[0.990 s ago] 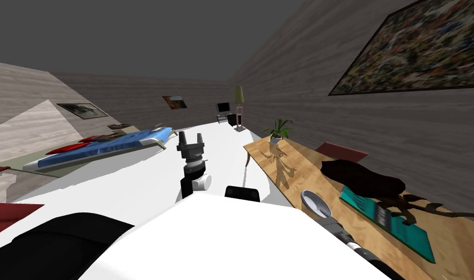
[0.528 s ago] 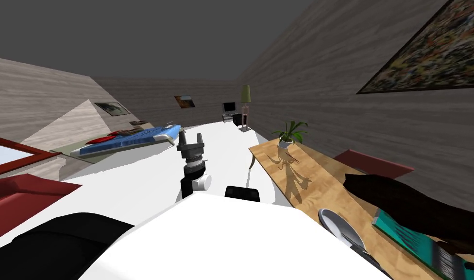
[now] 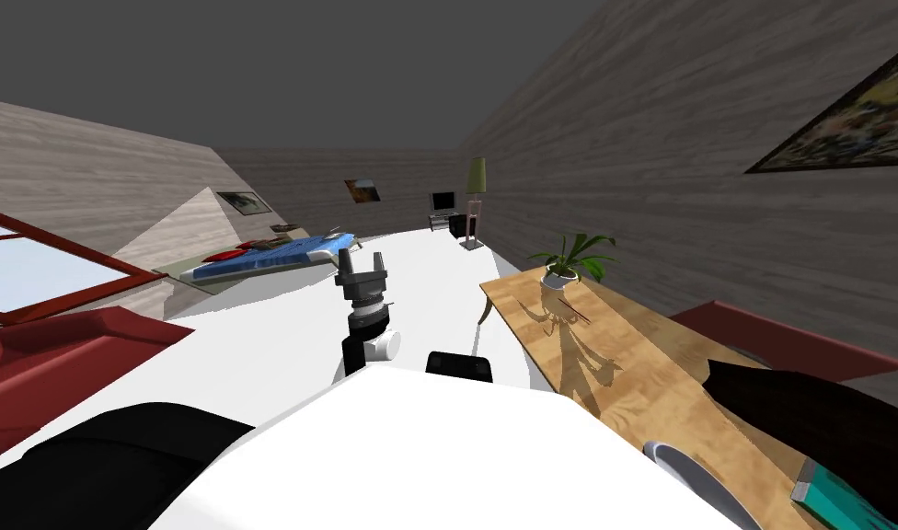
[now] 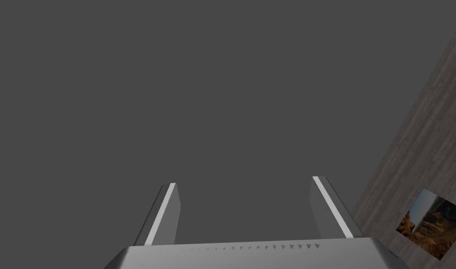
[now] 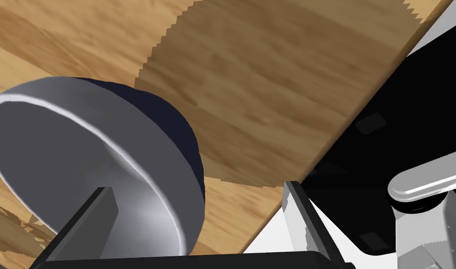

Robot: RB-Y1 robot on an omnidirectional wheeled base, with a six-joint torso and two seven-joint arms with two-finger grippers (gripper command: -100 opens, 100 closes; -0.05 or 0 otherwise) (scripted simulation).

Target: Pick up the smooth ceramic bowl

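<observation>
Most of the bowl (image 5: 73,140) lies outside your right gripper (image 5: 196,187), jaws wide; closing off-centre could skid it off the desk (image 5: 269,70) edge.

Home bedroom for sure: blue bed (image 3: 263,256), floor lamp (image 3: 476,198), small TV (image 3: 443,201), potted plant (image 3: 571,258) on wooden bench (image 3: 622,340), wall pictures (image 3: 364,190).

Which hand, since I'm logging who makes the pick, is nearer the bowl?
Right. The right hand, open, straddles the rim of the bowl on the table; the left hand is raised over the floor, well away.
</observation>
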